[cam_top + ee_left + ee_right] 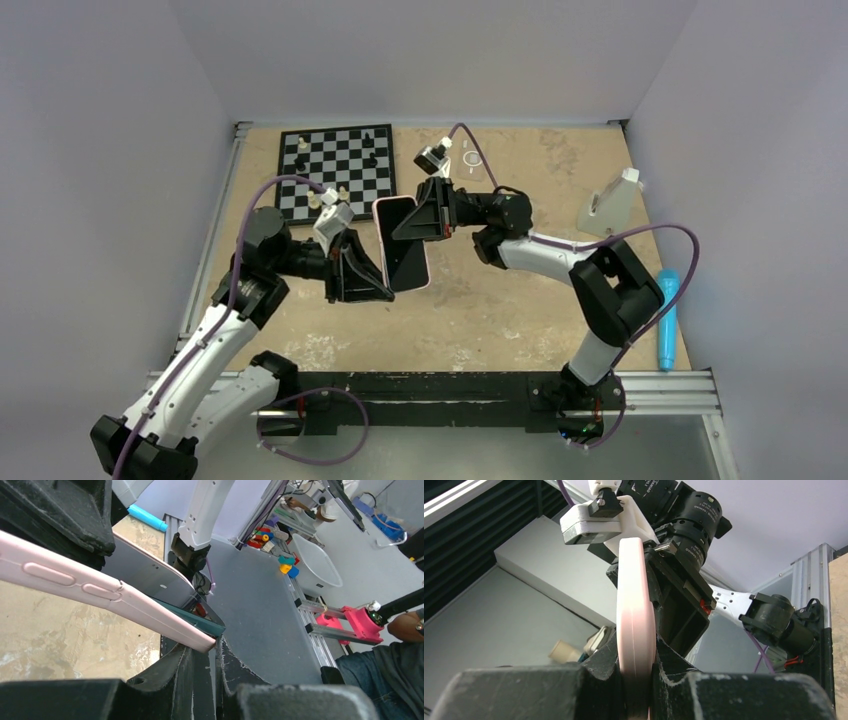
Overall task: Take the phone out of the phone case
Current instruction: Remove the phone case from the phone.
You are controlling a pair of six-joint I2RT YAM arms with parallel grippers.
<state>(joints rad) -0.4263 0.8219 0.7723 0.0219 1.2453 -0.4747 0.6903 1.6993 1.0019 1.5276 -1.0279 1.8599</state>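
Observation:
The phone [408, 255], black screen up with a pink rim, hangs above the table between both arms. My left gripper [388, 285] is shut on its lower left corner. My right gripper [400, 232] is shut on the upper part of its right long side. In the left wrist view the pink rim [100, 590] slants down to the phone's corner, pinched at my left gripper [218, 647]. In the right wrist view the phone [636, 620] stands edge-on, clamped in my right gripper [636, 680]. The clear phone case [474, 160] with its white ring lies empty on the table behind the right wrist.
A chessboard [337, 170] with several pieces lies at the back left. A translucent white stand [610, 205] sits at the back right. A blue cylinder [668, 318] lies along the right edge. The metal rail [660, 385] runs along the near edge.

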